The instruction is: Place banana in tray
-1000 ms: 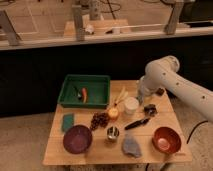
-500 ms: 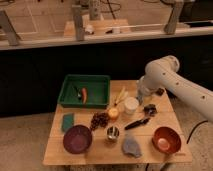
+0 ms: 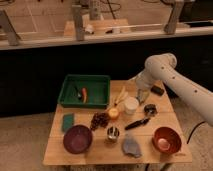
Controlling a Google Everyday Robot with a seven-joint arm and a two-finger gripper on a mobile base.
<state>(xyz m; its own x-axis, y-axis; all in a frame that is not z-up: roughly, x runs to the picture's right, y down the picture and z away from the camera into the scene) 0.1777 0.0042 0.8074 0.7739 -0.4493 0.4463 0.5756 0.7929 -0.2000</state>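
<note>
Only the arm appears to have moved in the last second; the objects sit as before. On the wooden tabletop (image 3: pixel 102 152), the dark green tray (image 3: pixel 97 89) fills the back left corner and holds a small orange piece (image 3: pixel 84 94). The banana (image 3: pixel 120 96) lies outside it, just right of the tray, beside a white cup (image 3: pixel 131 105). Behind runs a dark wall under a railing. The white arm (image 3: pixel 165 70) bends down from the right, its claw (image 3: pixel 142 95) just right of the cup; spread or pressed together, I cannot tell.

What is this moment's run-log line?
gripper: above table, beside white cup | banana: on table beside cup | tray: no banana inside
</note>
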